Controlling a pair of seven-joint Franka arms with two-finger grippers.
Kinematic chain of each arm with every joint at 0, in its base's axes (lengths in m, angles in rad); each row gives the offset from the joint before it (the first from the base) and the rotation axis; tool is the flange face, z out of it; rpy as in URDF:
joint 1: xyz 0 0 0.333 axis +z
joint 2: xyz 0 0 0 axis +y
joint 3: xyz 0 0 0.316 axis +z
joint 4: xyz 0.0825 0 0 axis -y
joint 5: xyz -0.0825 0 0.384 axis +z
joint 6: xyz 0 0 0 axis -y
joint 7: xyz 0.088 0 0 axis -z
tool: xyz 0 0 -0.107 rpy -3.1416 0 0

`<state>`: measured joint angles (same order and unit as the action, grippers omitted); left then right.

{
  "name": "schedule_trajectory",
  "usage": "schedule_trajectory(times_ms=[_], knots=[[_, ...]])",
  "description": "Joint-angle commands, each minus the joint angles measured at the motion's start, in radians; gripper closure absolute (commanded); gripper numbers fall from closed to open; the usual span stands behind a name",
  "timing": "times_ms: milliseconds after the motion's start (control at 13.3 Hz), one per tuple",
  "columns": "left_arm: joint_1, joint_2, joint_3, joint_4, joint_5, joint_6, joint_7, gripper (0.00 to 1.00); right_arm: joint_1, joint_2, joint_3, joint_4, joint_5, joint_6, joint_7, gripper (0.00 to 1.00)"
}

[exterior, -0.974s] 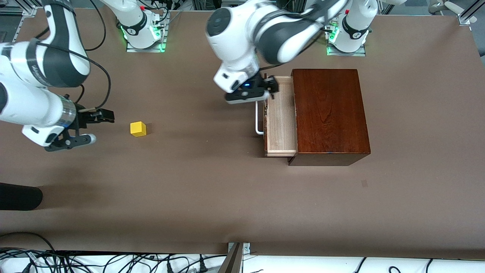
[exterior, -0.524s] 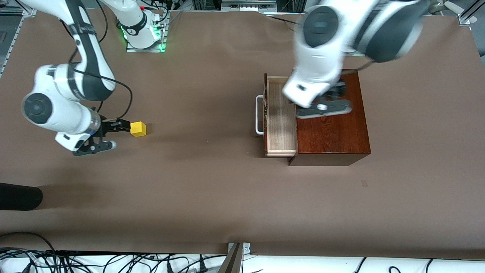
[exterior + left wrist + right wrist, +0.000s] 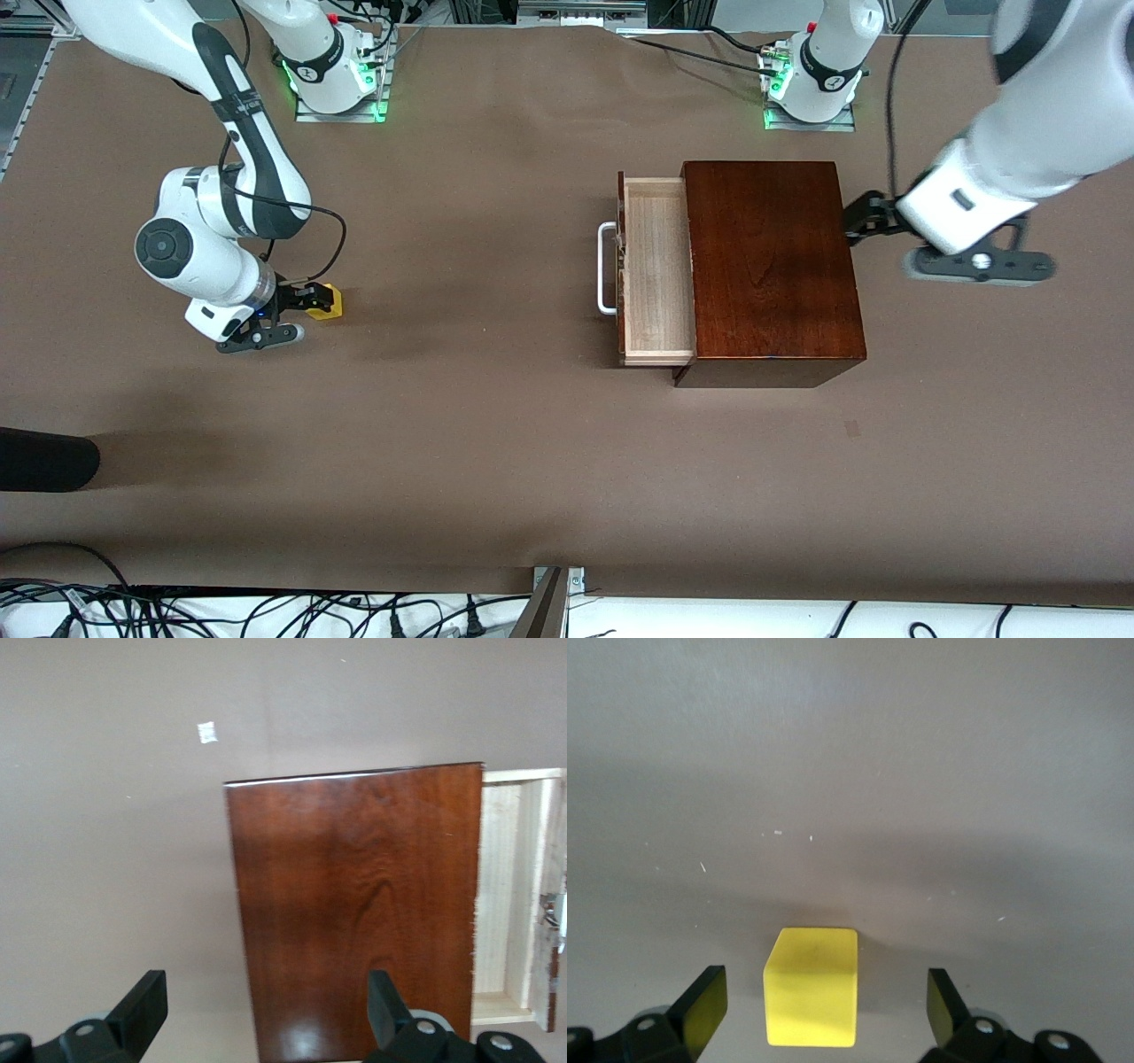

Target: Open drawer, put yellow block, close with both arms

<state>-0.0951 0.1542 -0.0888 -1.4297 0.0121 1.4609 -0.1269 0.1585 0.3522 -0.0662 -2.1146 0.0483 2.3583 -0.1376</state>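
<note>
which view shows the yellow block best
The right wrist view: the yellow block fills the middle, sitting on the table between the open right tool fingers, not yet gripped. The front view shows only a small yellow corner past that tool. The left wrist view shows none of it.

A brown table [image 3: 496, 443] is carrying a glossy mahogany box [image 3: 771, 266] toward the left arm's end, its pale-wood drawer [image 3: 656, 266] standing pulled open toward the right arm's end. A small yellow block [image 3: 330, 299] is sitting directly on the cloth-like surface toward the right arm's end, well apart from the box. The two arm bases are standing along the edge farthest from the front camera.
</note>
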Motion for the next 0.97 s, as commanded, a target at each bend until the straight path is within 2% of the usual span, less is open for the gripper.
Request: schedule_trajectory(times_ms=[0,150,375,449,524,599,674,824,899], knots=[[-0.040,-0.125,0.084,-0.155,-0.009,0.087,0.085,0.00,-0.004,-0.010,0.005,-0.036,0.030,0.019,-0.013,0.00],[-0.038,-0.217,0.127,-0.291,-0.010,0.201,0.079,0.00,-0.004,-0.007,0.005,-0.064,0.031,0.035,-0.011,0.00],[-0.029,-0.220,0.146,-0.308,-0.015,0.236,0.084,0.00,-0.004,0.000,0.020,-0.104,0.031,0.093,-0.004,0.00],[-0.019,-0.220,0.133,-0.305,-0.012,0.219,0.087,0.00,-0.004,0.008,0.020,-0.104,0.031,0.094,-0.002,0.00],[0.023,-0.219,0.091,-0.304,-0.011,0.214,0.089,0.00,-0.002,0.016,0.022,-0.104,0.031,0.105,0.000,0.00],[0.091,-0.219,0.010,-0.302,-0.004,0.214,0.089,0.00,-0.002,0.022,0.023,-0.104,0.031,0.113,0.000,0.00],[0.112,-0.220,-0.017,-0.302,-0.003,0.214,0.082,0.00,-0.002,0.031,0.026,-0.102,0.031,0.124,0.000,0.02],[0.112,-0.219,-0.006,-0.299,-0.003,0.214,0.090,0.00,-0.002,0.043,0.026,-0.102,0.031,0.137,0.000,0.14],[0.112,-0.219,-0.002,-0.299,-0.003,0.213,0.092,0.00,-0.002,0.045,0.026,-0.102,0.031,0.137,-0.002,0.28]])
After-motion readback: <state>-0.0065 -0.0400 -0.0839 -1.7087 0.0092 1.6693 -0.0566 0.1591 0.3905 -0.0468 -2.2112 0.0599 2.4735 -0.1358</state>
